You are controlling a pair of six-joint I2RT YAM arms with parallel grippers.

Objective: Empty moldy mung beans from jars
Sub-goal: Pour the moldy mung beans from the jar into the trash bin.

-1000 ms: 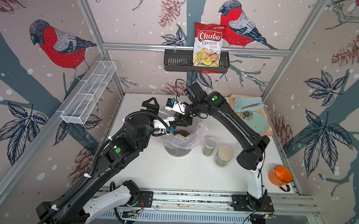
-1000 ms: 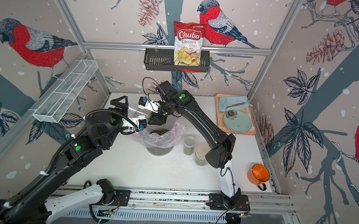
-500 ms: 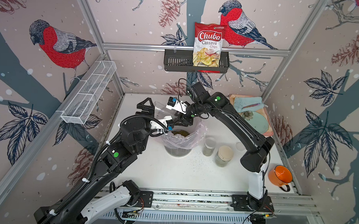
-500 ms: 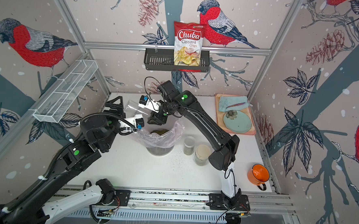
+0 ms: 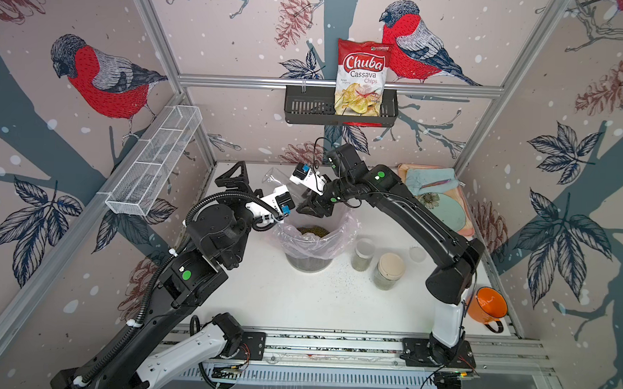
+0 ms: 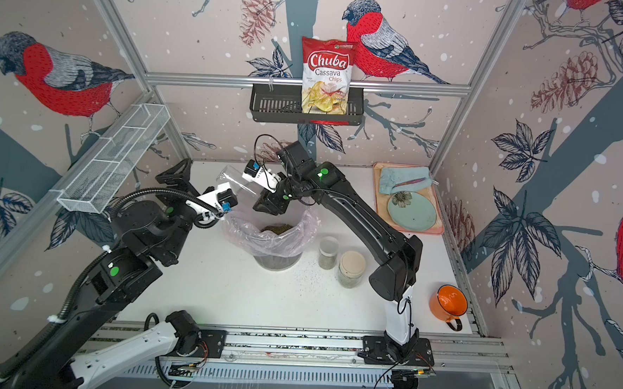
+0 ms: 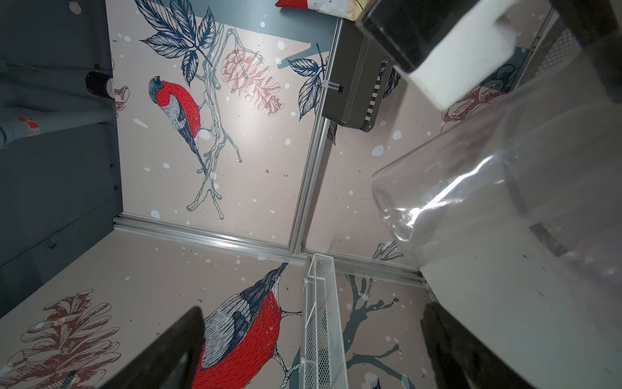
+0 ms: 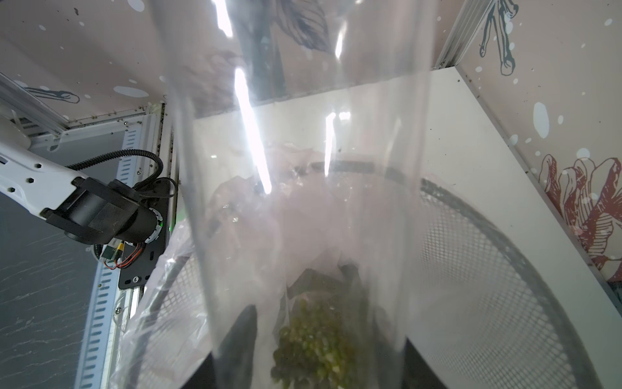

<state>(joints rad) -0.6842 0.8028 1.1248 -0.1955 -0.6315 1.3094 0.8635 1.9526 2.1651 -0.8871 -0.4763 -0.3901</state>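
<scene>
1. Note the change first: the left arm has risen a little and turned its tool. The right tool point(image 5: 311, 207) has stayed above the bin's far rim.
2. Nearest you, at the right edge of the worktop point(image 5: 297, 304), the orange mug point(image 5: 487, 306) stands upright.
3. Farther in, the cream-lidded jar point(image 5: 390, 267) and the shorter jar point(image 5: 363, 251) stand upright just beside each other, right of the bin.
4. The bin stands mid-worktop with a pink liner folded over its rim. It holds a mass of mung beans point(image 5: 313, 232). A similar green fill shows low in both jars.
5. The right tool is clamped on the tall tube point(image 5: 277, 179). The tube is tilted above the bin, with its rounded end raised toward the left tool point(image 5: 234, 179).
6. The left tool's fingers are spread wide and hold nothing. It sits near the tube's raised end, apart from it.
7. Farthest back on the right, a tray point(image 5: 463, 231) carries a plate point(image 5: 444, 209) and a cloth point(image 5: 428, 179). On the back wall, a chips bag point(image 5: 361, 81) sits in a black basket point(image 5: 303, 107).
</scene>
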